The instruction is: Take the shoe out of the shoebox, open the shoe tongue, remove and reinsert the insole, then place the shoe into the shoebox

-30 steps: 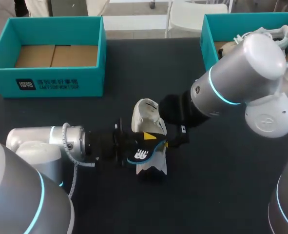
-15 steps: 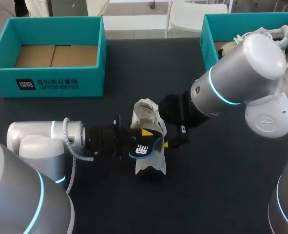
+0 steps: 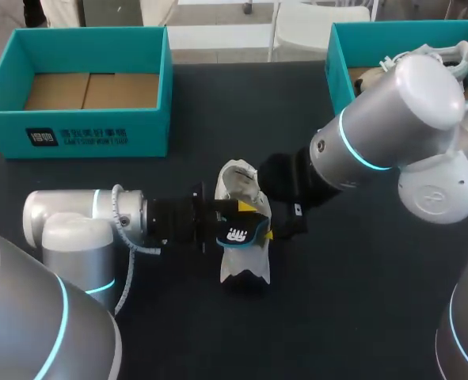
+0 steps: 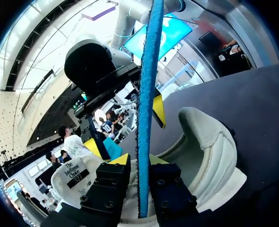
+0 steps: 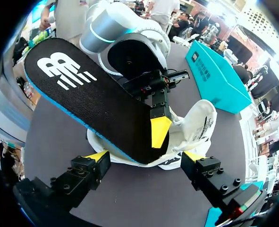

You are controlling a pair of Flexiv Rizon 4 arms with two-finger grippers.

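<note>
Pinching insole (image 3: 235, 235) edgewise in my left gripper (image 4: 138, 160), head-view centre, likely to draw it free; right gripper (image 5: 145, 155) clamps shoe (image 5: 198, 124) steady.

Place: a robot workbench, of the kind you find in a lab or on a demonstration floor; from the bench alone you probably cannot say which.
Item one: a table (image 3: 376, 317) with a plain dark top.
Item two: two heavy silver-grey arms, your left arm (image 3: 67, 229) and right arm (image 3: 392, 119), each with lit blue rings at the joints.
Item three: two open teal shoeboxes at the far edge, left shoebox (image 3: 75, 134) and right shoebox (image 3: 338, 59).
</note>
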